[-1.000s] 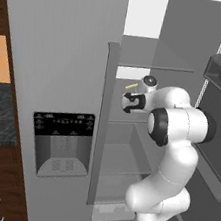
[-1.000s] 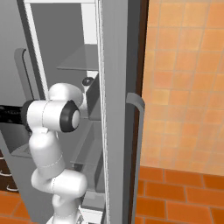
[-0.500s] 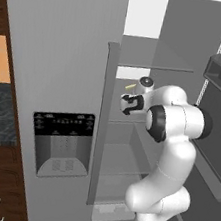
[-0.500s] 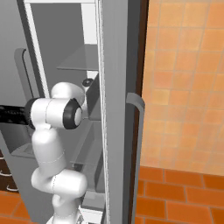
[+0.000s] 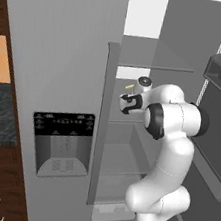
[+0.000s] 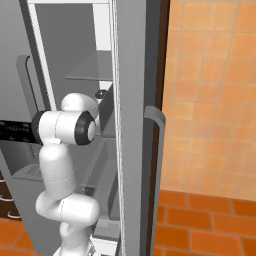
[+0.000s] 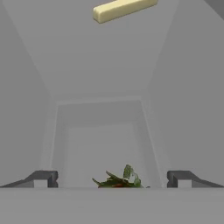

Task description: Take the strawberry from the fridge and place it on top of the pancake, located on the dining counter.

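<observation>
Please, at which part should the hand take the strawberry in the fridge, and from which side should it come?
Probably by the red body under the green leaves, coming straight on as the hand now points. In the hand view, the strawberry lies centred between the open fingertips, so closing from both sides should catch it.

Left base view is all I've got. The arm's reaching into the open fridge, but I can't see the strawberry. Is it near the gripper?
Observer: Yes. In the hand view the strawberry, leafy top showing, sits between the two fingertips of the gripper.
Operator: Are the jaws open?
Observer: Wide open, one tip on each side of it, not touching.
Operator: Anything else close by?
Observer: A yellow stick lies farther along the shelf.
</observation>
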You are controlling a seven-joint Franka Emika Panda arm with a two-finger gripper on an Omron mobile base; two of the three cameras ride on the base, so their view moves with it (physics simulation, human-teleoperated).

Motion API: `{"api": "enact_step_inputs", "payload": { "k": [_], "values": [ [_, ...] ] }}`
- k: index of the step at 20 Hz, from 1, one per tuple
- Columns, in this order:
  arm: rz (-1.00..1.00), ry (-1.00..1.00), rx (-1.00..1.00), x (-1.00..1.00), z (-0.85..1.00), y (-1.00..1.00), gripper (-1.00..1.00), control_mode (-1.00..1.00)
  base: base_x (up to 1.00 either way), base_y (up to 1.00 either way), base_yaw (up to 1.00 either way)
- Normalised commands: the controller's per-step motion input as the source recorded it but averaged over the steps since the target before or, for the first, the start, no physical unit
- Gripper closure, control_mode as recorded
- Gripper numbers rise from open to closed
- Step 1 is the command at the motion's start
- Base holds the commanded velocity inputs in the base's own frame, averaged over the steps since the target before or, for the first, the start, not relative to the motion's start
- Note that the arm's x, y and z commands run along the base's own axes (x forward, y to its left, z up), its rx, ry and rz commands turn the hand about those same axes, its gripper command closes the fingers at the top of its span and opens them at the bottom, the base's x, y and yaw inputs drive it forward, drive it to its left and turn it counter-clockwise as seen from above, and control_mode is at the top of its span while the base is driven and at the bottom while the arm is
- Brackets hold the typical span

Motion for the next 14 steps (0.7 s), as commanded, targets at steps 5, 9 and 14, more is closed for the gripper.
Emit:
{"api": "enact_step_inputs", "payload": {
  "k": [5,9,14],
  "values": [
    [0.0,0.01,0.0,0.0,-0.19,0.0,1.0,-1.0,0.0,0.0,0.0],
    [0.0,0.0,0.0,0.0,-0.14,0.0,1.0,-1.0,0.0,0.0,0.0],
    [0.0,0.0,0.0,0.0,-0.02,0.0,1.0,-1.0,0.0,0.0,0.0]
  ]
}}
